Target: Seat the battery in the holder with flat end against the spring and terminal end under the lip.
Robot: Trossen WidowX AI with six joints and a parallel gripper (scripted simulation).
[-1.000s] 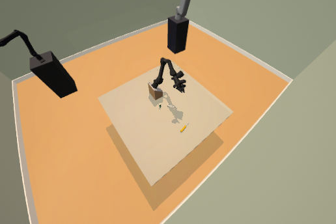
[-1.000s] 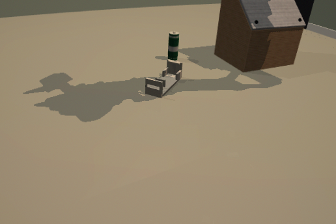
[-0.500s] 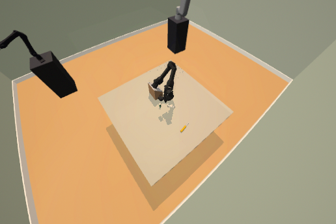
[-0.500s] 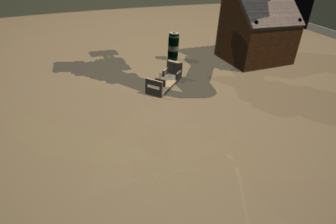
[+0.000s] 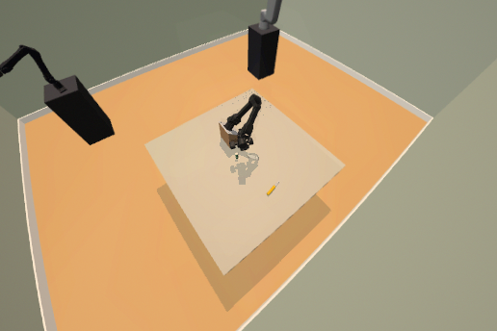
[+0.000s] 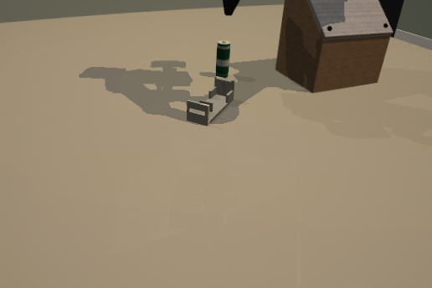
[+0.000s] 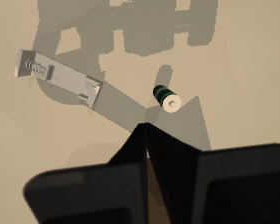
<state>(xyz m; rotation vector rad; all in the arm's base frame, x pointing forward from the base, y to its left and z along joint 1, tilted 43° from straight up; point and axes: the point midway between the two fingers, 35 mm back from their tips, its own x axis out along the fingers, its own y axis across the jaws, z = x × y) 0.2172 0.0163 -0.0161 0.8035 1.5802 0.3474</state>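
A green battery [image 6: 223, 59] [image 7: 166, 98] with a white band stands upright on the table, its pale end up; it is small in the top view [image 5: 236, 156]. The grey holder [image 6: 218, 102] [image 7: 66, 77] lies in front of the battery in the exterior view and is empty. In the wrist view its spring [image 7: 35, 66] is at the far left end, and the end nearer the battery has the lip. My gripper [image 6: 228, 14] [image 7: 143, 128] is shut, with nothing between its fingertips. It hangs above the battery, touching neither battery nor holder.
The arm's wooden base block [image 6: 352, 61] [image 5: 226, 135] with a metal top stands right of the battery in the exterior view. A yellow screwdriver [image 5: 272, 190] lies on the table [image 5: 212, 227]. Two other arms stand on black pedestals [image 5: 79, 109] [image 5: 262, 51] off the table.
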